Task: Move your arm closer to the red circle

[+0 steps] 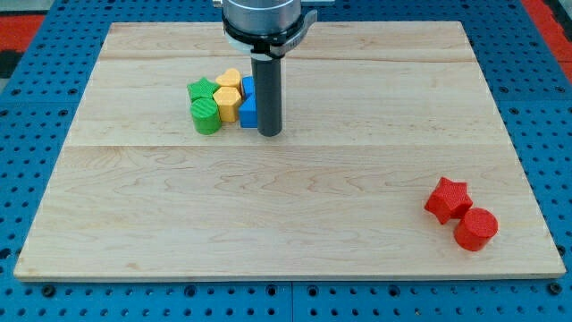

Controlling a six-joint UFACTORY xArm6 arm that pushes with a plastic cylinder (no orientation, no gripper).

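The red circle (475, 228) is a red cylinder near the board's bottom right corner. A red star (448, 199) touches it on its upper left. My tip (269, 133) stands far off, in the upper middle of the board, just right of a blue block (248, 105). The tip is roughly a third of the view's width left of the red circle and higher in the view.
A cluster sits left of the tip: a green star (202, 89), a green cylinder (206, 117), a yellow block (229, 80) and a yellow hexagon (228, 104), next to the blue block. The wooden board (286, 224) lies on a blue pegboard.
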